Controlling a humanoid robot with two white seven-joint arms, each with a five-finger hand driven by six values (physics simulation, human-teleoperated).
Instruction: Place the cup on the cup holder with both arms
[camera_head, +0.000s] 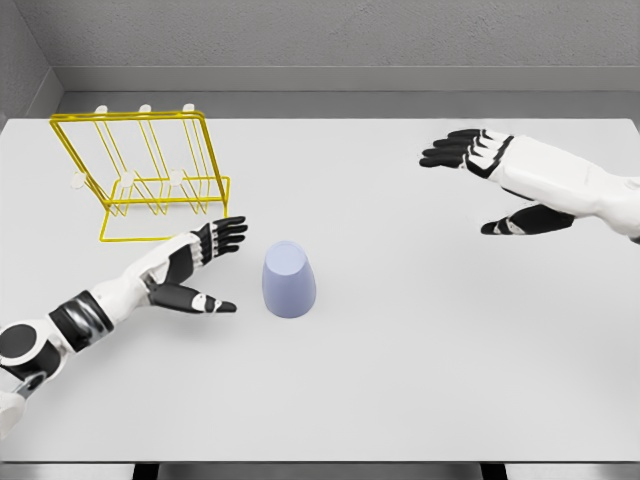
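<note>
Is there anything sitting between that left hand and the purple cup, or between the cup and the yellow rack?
Nothing visible but the hand does. The left hand is open just left of the cup, with only bare table between them. The cup holder stands behind and to the left; the hand itself lies roughly along that line.

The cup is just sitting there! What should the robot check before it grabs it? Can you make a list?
1. Cup within reach of the left hand: ok, the hand is just left of it, not touching.
2. Left hand ready to grasp: ok, fingers spread and holding nothing.
3. Right hand free to help: ok, open, but far off to the cup's right.
4. Cup stable: ok, it stands on the table, apparently mouth down.
5. Yellow cup holder free: ok, no cup hangs on its pegs.
6. Path from cup to holder clear: not quite, the left hand lies roughly between them.
</note>
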